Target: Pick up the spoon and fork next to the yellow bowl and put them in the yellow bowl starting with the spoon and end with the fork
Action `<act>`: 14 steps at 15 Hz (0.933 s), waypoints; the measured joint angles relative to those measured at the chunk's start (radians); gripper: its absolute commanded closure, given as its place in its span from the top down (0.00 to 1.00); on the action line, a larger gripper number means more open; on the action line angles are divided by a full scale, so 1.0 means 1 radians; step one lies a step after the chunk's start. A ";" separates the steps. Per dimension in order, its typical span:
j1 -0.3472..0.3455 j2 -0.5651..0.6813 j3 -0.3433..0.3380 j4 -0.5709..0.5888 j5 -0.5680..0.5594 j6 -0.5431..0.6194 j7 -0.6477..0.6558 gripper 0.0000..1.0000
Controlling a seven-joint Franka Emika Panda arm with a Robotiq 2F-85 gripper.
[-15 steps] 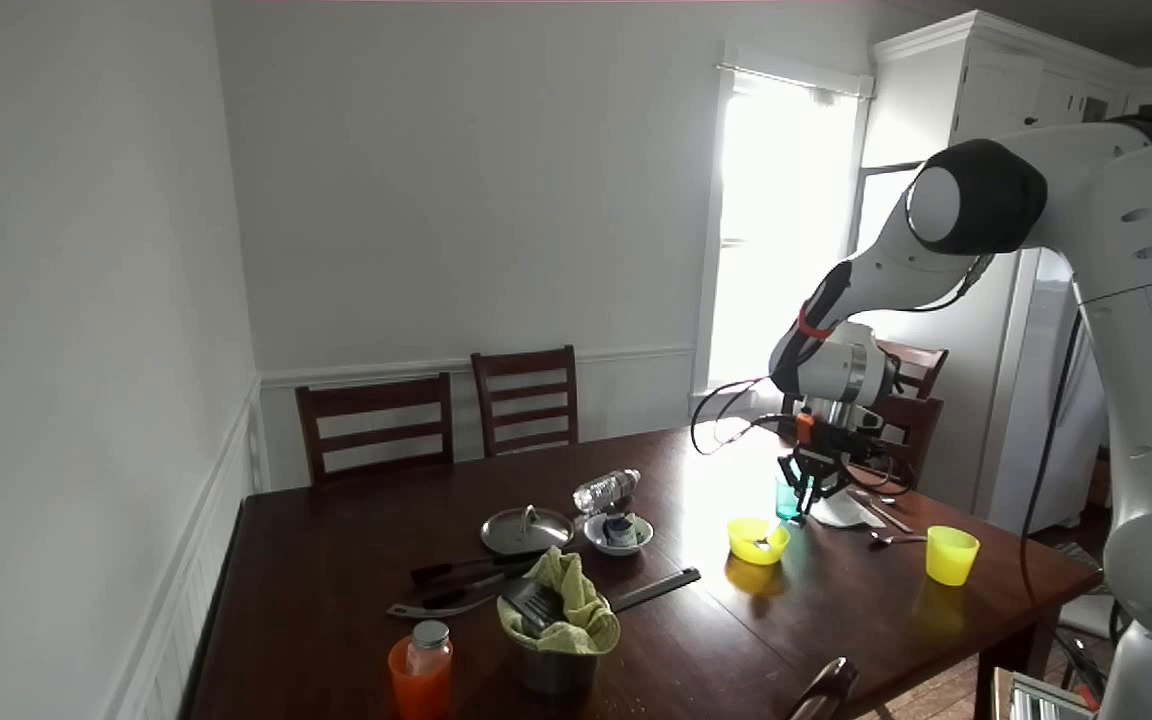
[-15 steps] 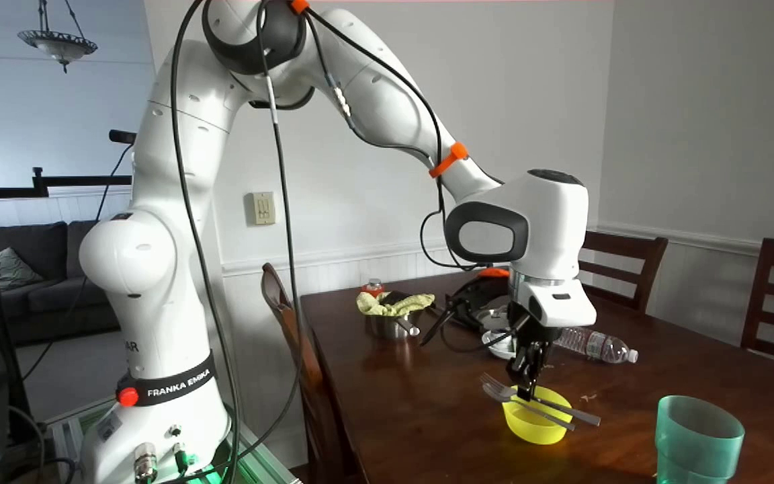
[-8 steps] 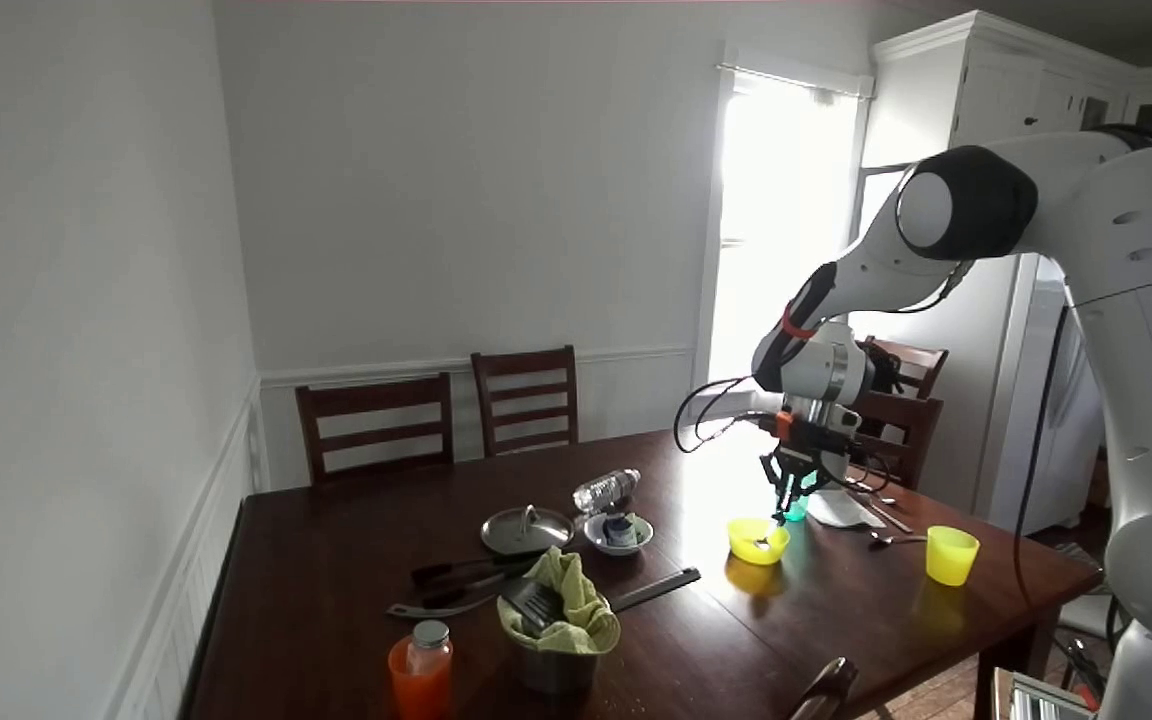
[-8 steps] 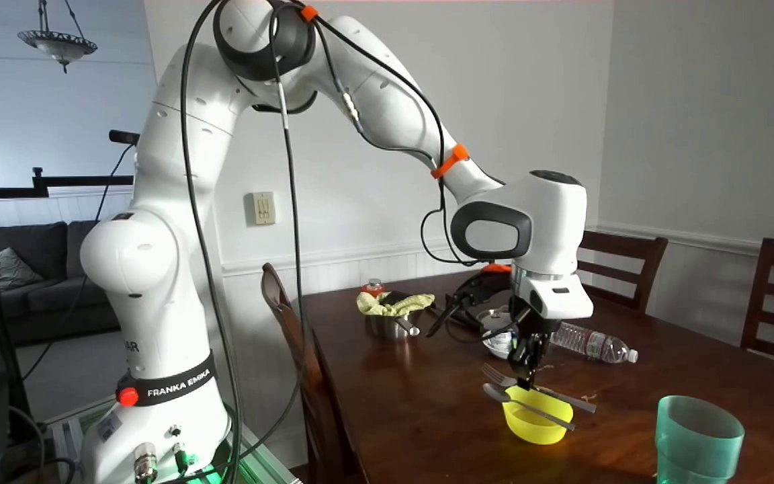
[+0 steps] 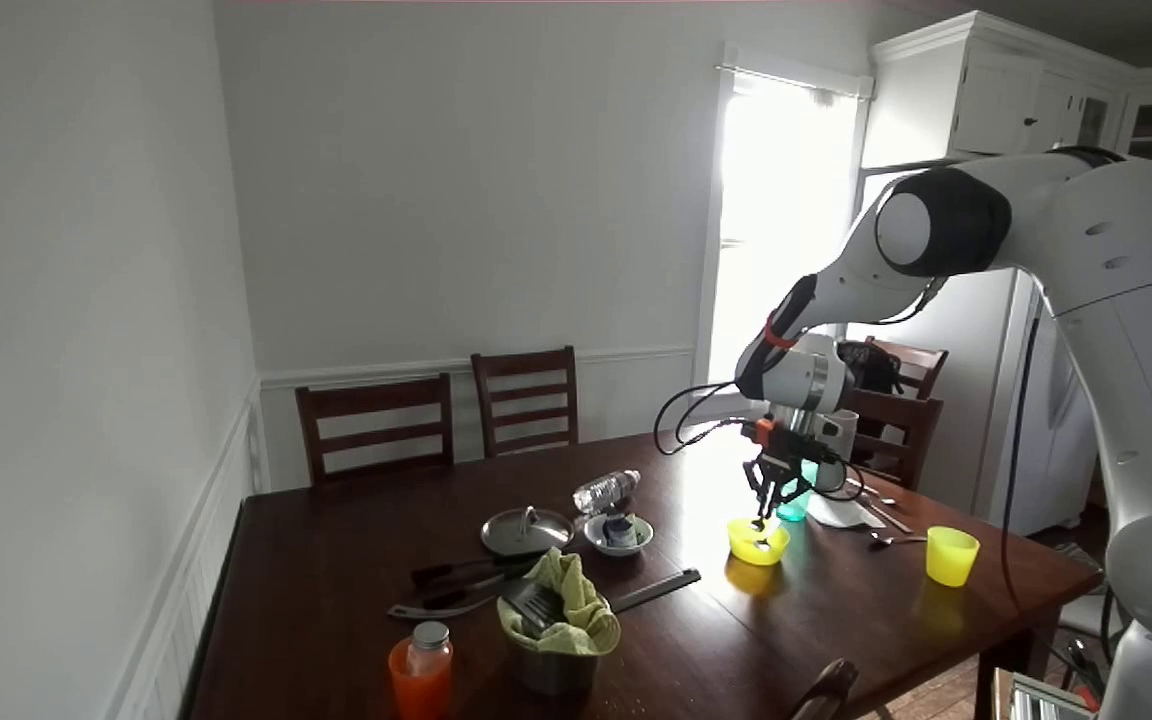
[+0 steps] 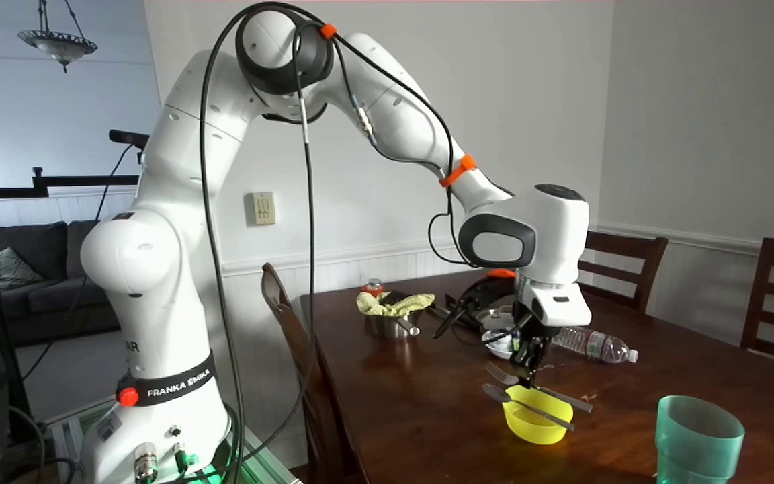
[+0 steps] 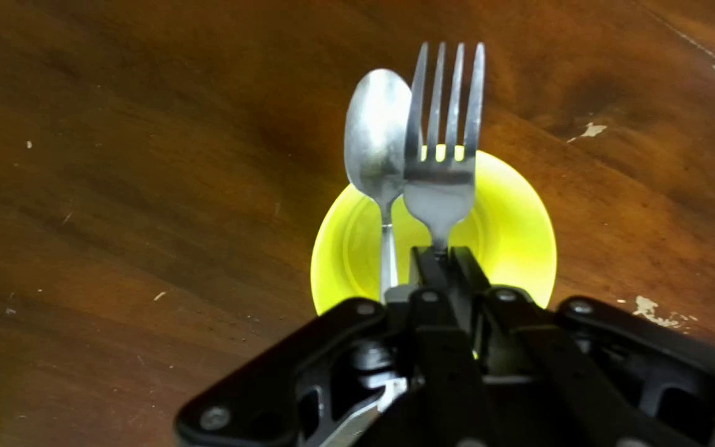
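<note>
Your fingers (image 7: pixel 464 267) pinch the fork (image 7: pixel 439 194) just behind its head. Compared with a second ago, your arm (image 6: pixel 394 107) carries its elbow lower; on the surface (image 6: pixel 427 403) the yellow bowl (image 7: pixel 514 231) stays put, and the fork has come in over it. You have that bowl beneath your fingers. Across it lies the spoon (image 7: pixel 376 130), unmoved, its head out past the rim, just left of the fork in the wrist view; whether the two touch, you cannot tell.

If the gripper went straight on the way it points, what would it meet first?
Probably the yellow bowl: the gripper, closed around the fork, points down over it. Depth is unclear: rim or inside first, I can't say.
</note>
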 measured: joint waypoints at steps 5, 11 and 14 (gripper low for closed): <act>0.000 0.035 0.012 0.041 0.030 0.000 0.002 0.02; -0.001 0.074 0.018 0.072 0.042 0.000 0.005 0.02; -0.001 0.090 0.023 0.083 0.046 0.000 0.007 0.02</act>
